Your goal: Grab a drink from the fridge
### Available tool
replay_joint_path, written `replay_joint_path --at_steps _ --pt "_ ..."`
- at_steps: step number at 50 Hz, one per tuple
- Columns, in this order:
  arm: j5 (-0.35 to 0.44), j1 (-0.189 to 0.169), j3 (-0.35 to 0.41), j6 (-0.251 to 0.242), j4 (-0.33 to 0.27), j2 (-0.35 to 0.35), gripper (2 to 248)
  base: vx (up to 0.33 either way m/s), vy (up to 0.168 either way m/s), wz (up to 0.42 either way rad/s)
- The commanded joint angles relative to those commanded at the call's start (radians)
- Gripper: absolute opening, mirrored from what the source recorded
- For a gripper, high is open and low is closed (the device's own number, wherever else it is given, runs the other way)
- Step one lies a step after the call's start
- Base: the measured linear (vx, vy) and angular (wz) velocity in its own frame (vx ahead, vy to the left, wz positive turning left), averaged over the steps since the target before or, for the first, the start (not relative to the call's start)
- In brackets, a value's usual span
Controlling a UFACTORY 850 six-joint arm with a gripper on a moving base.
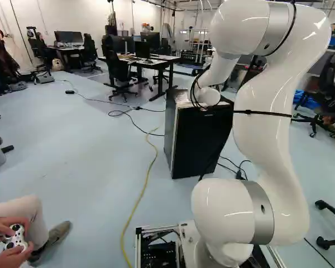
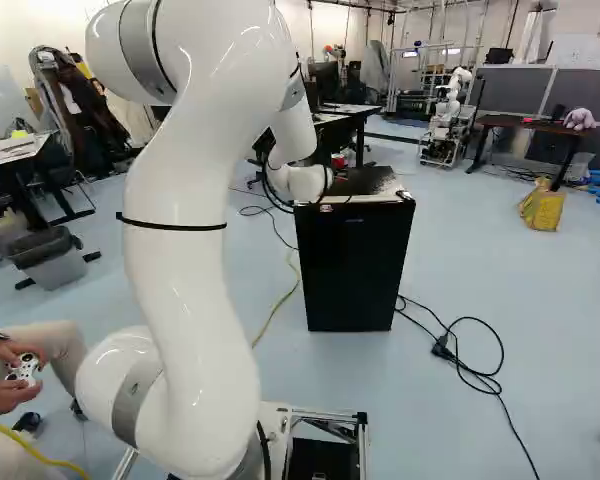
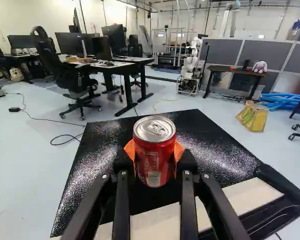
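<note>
The black fridge point(image 1: 201, 139) stands ahead of the base, its dark front point(image 2: 352, 270) facing me. My arm reaches to its top, and the wrist hides the gripper in both base views. In the wrist view my gripper point(image 3: 154, 159) is shut on a red drink can point(image 3: 149, 160), an orange pad on either side of it. The can is upright with its silver lid uppermost, over the black fridge top point(image 3: 215, 145). Whether its base touches that top I cannot tell. A pale strip point(image 3: 255, 194) runs along the top's near edge.
A black cable point(image 2: 460, 350) lies on the floor beside the fridge; a yellow one point(image 1: 139, 195) runs on its other side. Desks and office chairs point(image 1: 117, 70) stand beyond. Another robot point(image 2: 448, 120) is at the back. A seated person's hands hold a controller point(image 1: 15, 237) near the base.
</note>
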Motion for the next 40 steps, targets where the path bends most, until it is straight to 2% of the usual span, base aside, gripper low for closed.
replay_joint_path --at_steps 20,40 --pt "0.001 0.006 0.027 0.0 0.001 0.022 92 0.0 0.0 0.0" --pt "0.005 0.024 0.098 0.0 0.003 0.079 92 0.0 0.0 0.0"
